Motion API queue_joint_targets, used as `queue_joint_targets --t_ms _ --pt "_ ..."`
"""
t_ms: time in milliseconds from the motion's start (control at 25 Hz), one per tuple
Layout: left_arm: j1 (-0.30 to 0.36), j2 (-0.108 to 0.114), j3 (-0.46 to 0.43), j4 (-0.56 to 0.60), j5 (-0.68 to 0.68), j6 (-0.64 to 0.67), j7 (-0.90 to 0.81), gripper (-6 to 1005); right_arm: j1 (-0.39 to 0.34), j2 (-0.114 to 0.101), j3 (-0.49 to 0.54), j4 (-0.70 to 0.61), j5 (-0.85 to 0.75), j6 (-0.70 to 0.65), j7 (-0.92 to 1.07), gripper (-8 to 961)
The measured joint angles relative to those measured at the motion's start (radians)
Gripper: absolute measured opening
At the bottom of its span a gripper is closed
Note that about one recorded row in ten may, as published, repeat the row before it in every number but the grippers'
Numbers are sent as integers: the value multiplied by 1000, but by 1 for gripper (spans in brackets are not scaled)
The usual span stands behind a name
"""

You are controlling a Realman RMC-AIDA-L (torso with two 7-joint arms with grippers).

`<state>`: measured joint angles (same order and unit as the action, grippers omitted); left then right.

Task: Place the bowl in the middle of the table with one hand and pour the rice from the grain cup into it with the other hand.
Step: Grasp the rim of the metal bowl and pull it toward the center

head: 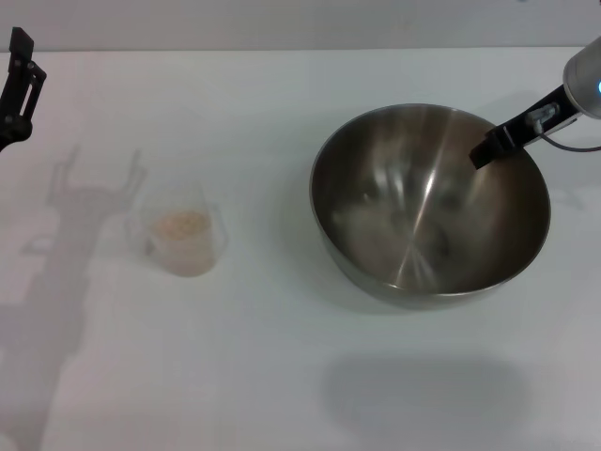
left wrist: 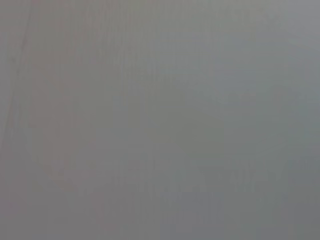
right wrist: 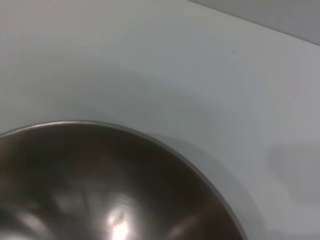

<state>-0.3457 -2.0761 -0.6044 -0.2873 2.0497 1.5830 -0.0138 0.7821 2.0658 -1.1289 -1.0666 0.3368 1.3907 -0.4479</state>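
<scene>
Right gripper [head: 490,150] closing at bowl [head: 423,235] rim, grain cup [head: 185,241] well apart, left gripper [head: 19,85] open

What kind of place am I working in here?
Probably a lab or test bench rather than a kitchen: a plain white matte table holding only a large stainless-steel mixing bowl and a small clear plastic cup of pale rice.
</scene>
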Motion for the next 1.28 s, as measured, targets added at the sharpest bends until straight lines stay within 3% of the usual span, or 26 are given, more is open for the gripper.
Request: queue_joint_targets --t_ms 320,560,760,1280 --pt "-4 1 0 0 -3 0 0 783 -1 1 0 26 22 -26 -33 365" --pt "-4 1 0 1 -3 0 0 781 4 0 0 42 29 -43 -38 139" --pt "-4 1 0 1 -2 0 0 779 -3 0 14 33 54 -51 -52 49" --pt "-4 1 0 -3 3 0 0 773 -20 0 14 -64 138 -45 -81 11"
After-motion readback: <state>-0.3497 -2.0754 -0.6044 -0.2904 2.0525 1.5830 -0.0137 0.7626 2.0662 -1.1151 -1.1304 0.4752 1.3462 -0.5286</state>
